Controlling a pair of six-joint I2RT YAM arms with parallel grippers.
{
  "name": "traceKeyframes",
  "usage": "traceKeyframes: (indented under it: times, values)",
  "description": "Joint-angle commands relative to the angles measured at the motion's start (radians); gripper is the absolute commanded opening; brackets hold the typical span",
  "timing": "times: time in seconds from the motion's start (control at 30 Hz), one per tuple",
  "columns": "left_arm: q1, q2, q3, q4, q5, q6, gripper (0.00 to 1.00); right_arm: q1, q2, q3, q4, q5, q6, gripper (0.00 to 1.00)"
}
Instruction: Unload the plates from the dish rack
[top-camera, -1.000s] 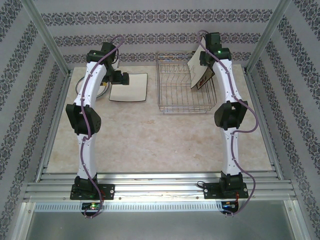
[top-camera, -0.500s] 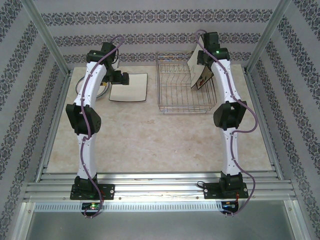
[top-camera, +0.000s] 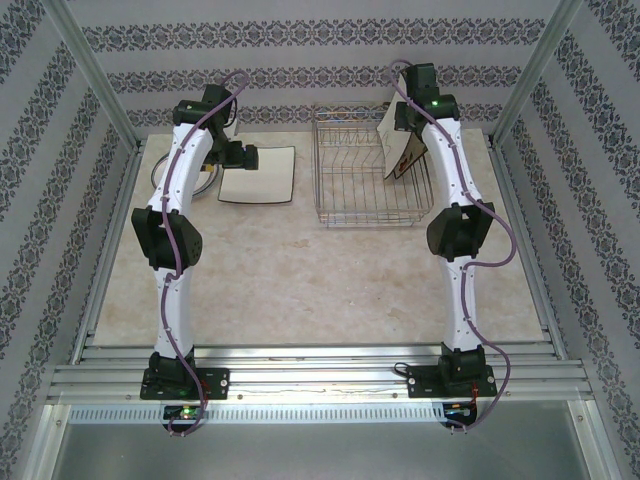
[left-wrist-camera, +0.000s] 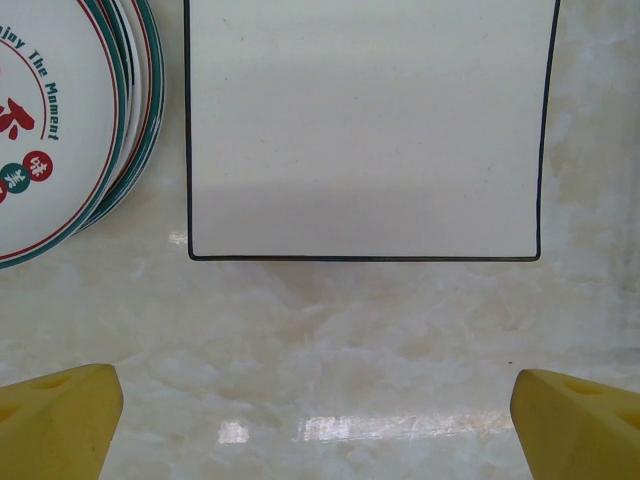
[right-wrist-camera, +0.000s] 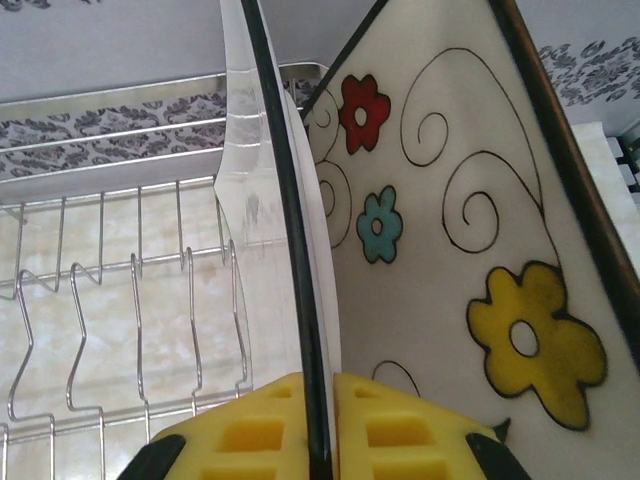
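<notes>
The dish rack (top-camera: 362, 180) stands at the back of the table, and its wire dividers (right-wrist-camera: 120, 300) show in the right wrist view. My right gripper (right-wrist-camera: 318, 390) is shut on the black rim of a white square plate (right-wrist-camera: 285, 220) standing upright in the rack. Right beside it leans a cream square plate (right-wrist-camera: 450, 230) with a brown rim and coloured flowers, which also shows at the rack's right end (top-camera: 400, 145). My left gripper (left-wrist-camera: 320, 425) hangs open over bare table, just short of a white square plate (left-wrist-camera: 365, 130) lying flat. A stack of round plates (left-wrist-camera: 50, 120) lies to its left.
Patterned walls and metal posts (top-camera: 95, 80) close in the table on three sides. The marble table top (top-camera: 300, 280) stretches between the rack and the arm bases. The left part of the rack holds bare dividers.
The right wrist has shifted very slightly at the rack's right end. The left arm and the plates on the table have not moved.
</notes>
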Motion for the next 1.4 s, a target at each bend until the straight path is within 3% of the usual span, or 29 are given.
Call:
traceKeyframes:
  times: [0.0,0.5,0.73,0.87,1.03,1.17,1.37]
  values:
    - [0.012,0.017,0.017,-0.01,-0.01,-0.012,1.0,0.003,-0.142,0.018,0.062,0.055,-0.017,0.0]
    - [0.012,0.013,0.0,-0.021,-0.014,-0.019,1.0,0.01,-0.348,-0.008,0.023,0.105,-0.047,0.0]
    - [0.01,0.021,-0.011,-0.011,-0.025,-0.027,1.0,0.021,-0.551,-0.294,0.104,0.065,-0.003,0.0]
    - [0.002,0.017,-0.015,-0.001,-0.039,-0.032,1.0,0.01,-0.682,-0.486,0.166,-0.047,0.049,0.0]
    - [-0.007,-0.004,-0.027,0.008,-0.046,-0.042,1.0,-0.051,-0.874,-0.824,0.337,-0.354,0.184,0.0]
    - [-0.024,-0.015,-0.04,0.007,-0.061,-0.04,1.0,-0.11,-1.069,-1.156,0.581,-0.609,0.351,0.0]
    - [-0.067,-0.05,-0.088,0.006,-0.098,-0.048,1.0,-0.144,-1.268,-1.596,0.967,-0.839,0.596,0.0]
